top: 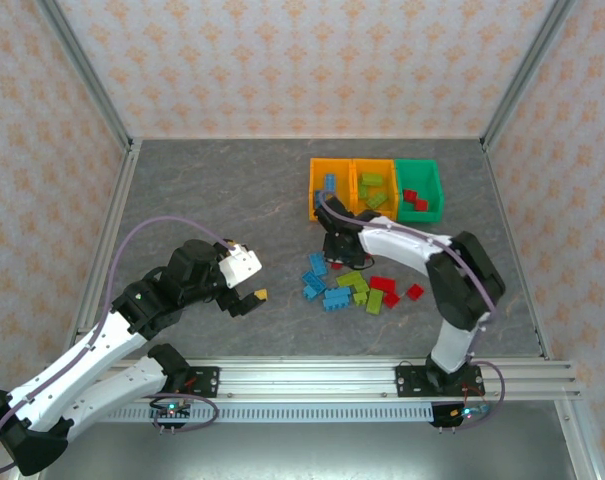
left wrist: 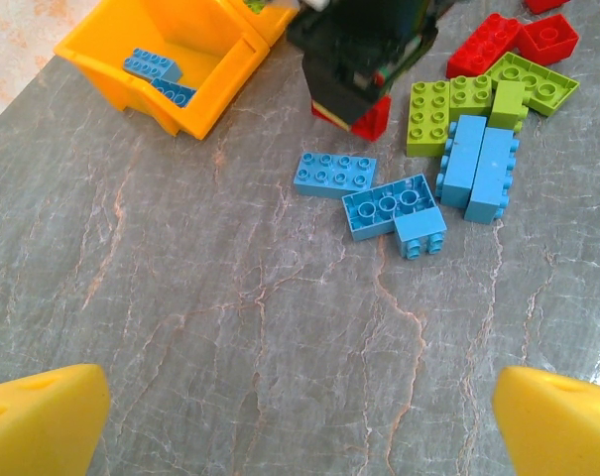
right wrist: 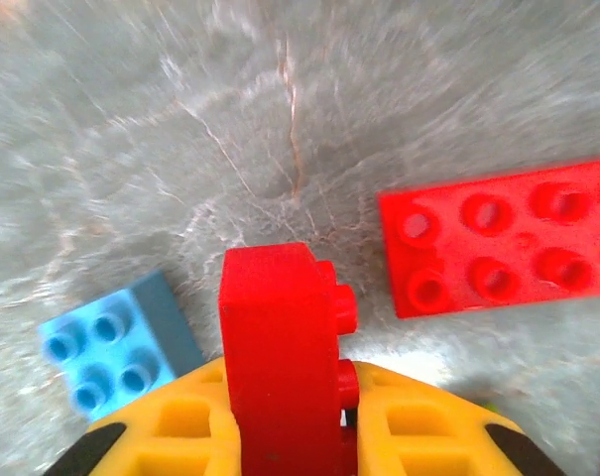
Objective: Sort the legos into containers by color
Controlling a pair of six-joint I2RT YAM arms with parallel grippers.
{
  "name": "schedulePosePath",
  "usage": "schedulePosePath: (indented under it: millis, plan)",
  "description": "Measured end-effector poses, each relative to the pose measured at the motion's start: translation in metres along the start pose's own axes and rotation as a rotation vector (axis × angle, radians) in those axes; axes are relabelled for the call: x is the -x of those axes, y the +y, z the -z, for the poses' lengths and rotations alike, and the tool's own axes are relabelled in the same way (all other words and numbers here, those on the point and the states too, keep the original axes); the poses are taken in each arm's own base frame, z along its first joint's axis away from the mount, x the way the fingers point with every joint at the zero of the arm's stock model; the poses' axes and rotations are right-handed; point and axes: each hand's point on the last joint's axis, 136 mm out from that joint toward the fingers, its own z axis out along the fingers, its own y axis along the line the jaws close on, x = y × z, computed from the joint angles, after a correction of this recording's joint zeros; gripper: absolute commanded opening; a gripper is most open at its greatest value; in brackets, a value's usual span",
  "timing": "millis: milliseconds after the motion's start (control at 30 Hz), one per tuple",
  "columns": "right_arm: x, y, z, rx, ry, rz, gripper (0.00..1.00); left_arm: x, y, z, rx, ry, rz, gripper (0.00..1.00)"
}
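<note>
Task is judged partly done, approx. a third. Three containers are set in a row at the far side of the table (top: 202,190). The left orange bin (top: 314,188) is seen w/ a few blue bricks in it, the middle orange bin (top: 374,215) w/ lime green ones, and the green bin (top: 440,192) at far right w/ a couple of red.

Most legos (top: 350,285) are left loose in a pile just near of the bins: blue at its left, green in the mid, red at its right. All three colours remain to be sorted.

The right gripper (top: 337,247) is found at the pile's far edge, closed tight on a red brick (right wrist: 275,347), which is clamped on edge betw. the yellow pads (right wrist: 171,436). By colour, it is judged bound for the green bin.

The left gripper (top: 244,297) is held over bare table left of the pile, jaws spread wide, nothing gripped; its fingertips (left wrist: 42,421) are seen well apart.
</note>
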Motion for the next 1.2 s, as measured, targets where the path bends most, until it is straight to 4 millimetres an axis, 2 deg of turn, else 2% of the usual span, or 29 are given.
schedulePosePath:
  millis: [100,167,233,300,367,467,533,600,633,700,800,867,967,1033,1100,1167,1200]
  plan:
    - [0.033,-0.012,0.043,0.044,-0.133,-0.054,0.15,0.0,0.0,0.0,0.0,0.0,0.0,1.0]
    - [0.065,-0.035,0.069,0.049,-0.237,-0.121,0.15,0.0,0.0,0.0,0.0,0.0,0.0,1.0]
    - [0.102,-0.076,0.088,0.015,-0.333,-0.209,0.15,0.0,0.0,0.0,0.0,0.0,0.0,1.0]
    - [0.135,-0.119,0.094,-0.05,-0.396,-0.286,0.15,0.0,0.0,0.0,0.0,0.0,0.0,1.0]
    - [0.165,-0.155,0.09,-0.113,-0.412,-0.338,0.14,0.0,0.0,0.0,0.0,0.0,0.0,1.0]
    - [0.211,-0.18,0.07,-0.169,-0.399,-0.352,0.18,0.0,0.001,0.0,0.004,0.001,0.0,1.0]
    - [0.235,-0.186,0.05,-0.187,-0.38,-0.337,0.29,-0.001,0.002,0.0,0.014,0.005,0.0,1.0]
    - [0.249,-0.188,0.03,-0.198,-0.35,-0.325,0.53,-0.001,0.004,0.001,0.023,0.005,-0.001,1.0]
    - [0.252,-0.189,0.024,-0.205,-0.336,-0.318,0.56,-0.001,0.004,0.002,0.027,0.003,-0.001,1.0]
    - [0.255,-0.19,0.014,-0.216,-0.304,-0.304,0.59,0.0,0.005,0.004,0.034,-0.005,-0.001,1.0]
    - [0.247,-0.189,0.018,-0.214,-0.279,-0.301,0.6,0.001,0.006,0.006,0.038,-0.012,-0.002,1.0]
    - [0.233,-0.186,0.031,-0.194,-0.283,-0.305,0.62,0.001,0.006,0.006,0.038,-0.012,-0.002,1.0]
    - [0.194,-0.178,0.064,-0.161,-0.299,-0.304,0.73,0.001,0.006,0.006,0.037,-0.012,-0.002,1.0]
    - [0.168,-0.16,0.087,-0.112,-0.332,-0.272,0.81,0.001,0.006,0.005,0.036,-0.01,-0.002,1.0]
    - [0.138,-0.128,0.109,-0.038,-0.362,-0.201,0.9,0.0,0.005,0.003,0.032,0.0,-0.001,1.0]
    - [0.113,-0.098,0.117,0.025,-0.366,-0.118,0.99,-0.002,0.005,0.001,0.028,0.009,0.0,1.0]
    - [0.102,-0.084,0.116,0.048,-0.354,-0.074,0.99,-0.002,0.005,0.0,0.027,0.012,0.0,1.0]
